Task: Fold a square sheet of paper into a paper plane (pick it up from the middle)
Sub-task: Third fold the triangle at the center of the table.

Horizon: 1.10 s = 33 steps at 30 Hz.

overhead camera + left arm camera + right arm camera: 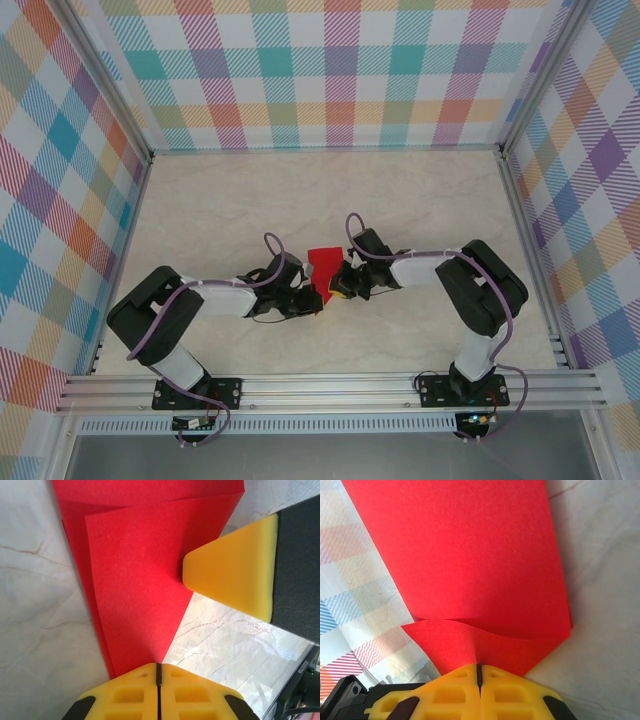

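At the middle of the pale marble counter [250, 200], the left gripper [157, 669] and the right gripper [479, 669] each have their yellow fingers closed tight on the near edge of the thin, bright red, partly folded sheet of paper [322, 264], which spreads away beyond them.

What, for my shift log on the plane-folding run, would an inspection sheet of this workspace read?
Surface: pale marbled table, bare around the arms.
Job's things: red paper, partly folded with overlapping flaps, between the two grippers.
Clutter: nothing seen.
Grippers: left gripper shut on a pointed end of the paper; right gripper shut on the paper's folded lower flap.
Cables: purple cables loop along both arms, clear of the paper.
Surroundings: plaid walls on three sides; metal rail carries the arm bases.
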{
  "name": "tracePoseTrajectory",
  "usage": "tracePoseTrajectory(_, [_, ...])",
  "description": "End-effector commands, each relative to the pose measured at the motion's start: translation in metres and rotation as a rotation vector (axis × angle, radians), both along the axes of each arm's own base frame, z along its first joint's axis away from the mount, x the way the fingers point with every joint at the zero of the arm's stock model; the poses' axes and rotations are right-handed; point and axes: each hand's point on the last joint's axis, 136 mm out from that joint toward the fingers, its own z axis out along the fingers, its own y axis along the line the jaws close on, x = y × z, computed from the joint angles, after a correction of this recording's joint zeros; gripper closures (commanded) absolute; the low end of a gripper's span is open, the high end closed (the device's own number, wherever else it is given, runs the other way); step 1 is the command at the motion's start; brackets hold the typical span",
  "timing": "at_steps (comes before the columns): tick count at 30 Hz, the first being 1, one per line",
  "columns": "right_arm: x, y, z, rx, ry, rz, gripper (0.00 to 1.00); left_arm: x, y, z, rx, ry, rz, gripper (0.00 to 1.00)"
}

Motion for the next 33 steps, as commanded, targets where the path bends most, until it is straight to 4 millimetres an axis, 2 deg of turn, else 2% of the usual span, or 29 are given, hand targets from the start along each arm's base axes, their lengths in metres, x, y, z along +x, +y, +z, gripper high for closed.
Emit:
tracePoseTrajectory(1, [-0.02,-0.039,-0.052,-0.219,0.108,-0.049,0.97,-0.053,0.03,-0.031,0.13,0.182,-0.069,0.93])
tracePoseTrajectory(9, [-0.019,-0.038,-0.051,-0.218,0.11,-0.05,0.98,-0.05,0.03,-0.017,0.14,0.142,-0.081,0.94])
tracePoseTrajectory(14, [-0.015,-0.036,-0.046,-0.211,0.097,-0.049,0.97,-0.028,0.02,0.012,0.096,0.031,-0.051,0.94])
tracePoseTrajectory(19, [-0.014,-0.034,-0.044,-0.206,0.094,-0.047,0.97,0.001,0.015,0.038,0.044,-0.094,0.063,0.93])
tracePoseTrajectory(24, [-0.014,-0.032,-0.043,-0.191,0.091,-0.044,0.97,0.009,0.007,0.03,0.01,-0.082,0.095,0.93])
tracePoseTrajectory(33, [-0.009,-0.021,-0.027,-0.114,0.03,-0.012,0.97,0.005,-0.005,0.017,-0.026,-0.034,0.064,0.94])
